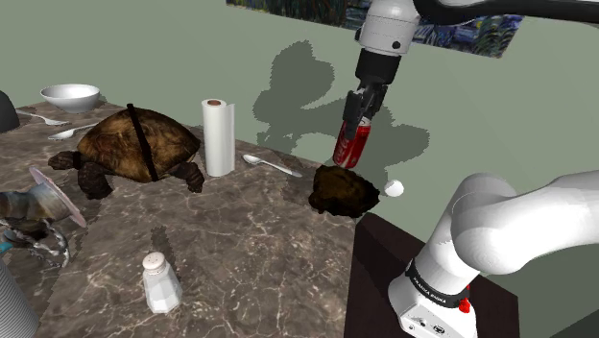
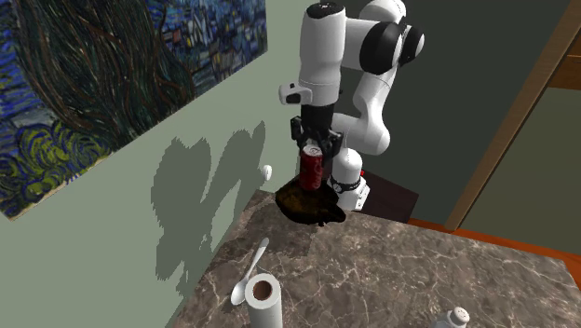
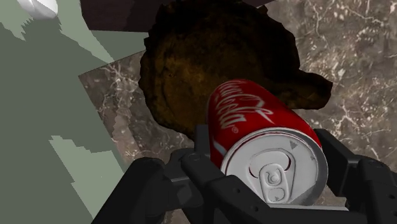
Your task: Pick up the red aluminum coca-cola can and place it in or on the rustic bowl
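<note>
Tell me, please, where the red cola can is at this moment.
In the shoulder view the red can hangs right of centre, clasped in the jaws, just above the dark brown bowl at the edge of the counter by the green wall.

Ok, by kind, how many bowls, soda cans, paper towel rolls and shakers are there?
Bowls: 2, a white bowl and a dark brown bowl
Soda can: 1
Paper towel roll: 1
Shaker: 1
Total: 5

Arm extended fwd, wrist down, tool (image 1: pixel 357 117) clamping can (image 1: pixel 349 146).
</note>
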Tool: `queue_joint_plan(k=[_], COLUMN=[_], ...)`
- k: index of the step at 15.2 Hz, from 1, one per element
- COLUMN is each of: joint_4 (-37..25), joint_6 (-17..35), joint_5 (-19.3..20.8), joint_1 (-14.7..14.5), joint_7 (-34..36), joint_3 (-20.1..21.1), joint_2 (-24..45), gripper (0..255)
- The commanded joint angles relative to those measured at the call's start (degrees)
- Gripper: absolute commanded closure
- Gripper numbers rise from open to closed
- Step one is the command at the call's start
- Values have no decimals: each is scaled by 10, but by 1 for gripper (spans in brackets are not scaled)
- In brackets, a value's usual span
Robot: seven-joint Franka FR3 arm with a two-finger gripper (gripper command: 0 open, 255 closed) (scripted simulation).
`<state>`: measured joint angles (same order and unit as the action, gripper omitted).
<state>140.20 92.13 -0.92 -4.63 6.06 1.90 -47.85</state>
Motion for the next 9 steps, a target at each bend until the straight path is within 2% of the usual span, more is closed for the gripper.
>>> queue_joint_plan(k=[1, 7, 9], joint_4=[18, 71, 71], joint_6=[14, 60, 60], joint_5=[0, -1, -1], joint_1=[0, -1, -1], joint_7=[0, 0, 0], joint_3=[0, 1, 1], joint_2=[-4, -12, -12], gripper=[255, 255, 255])
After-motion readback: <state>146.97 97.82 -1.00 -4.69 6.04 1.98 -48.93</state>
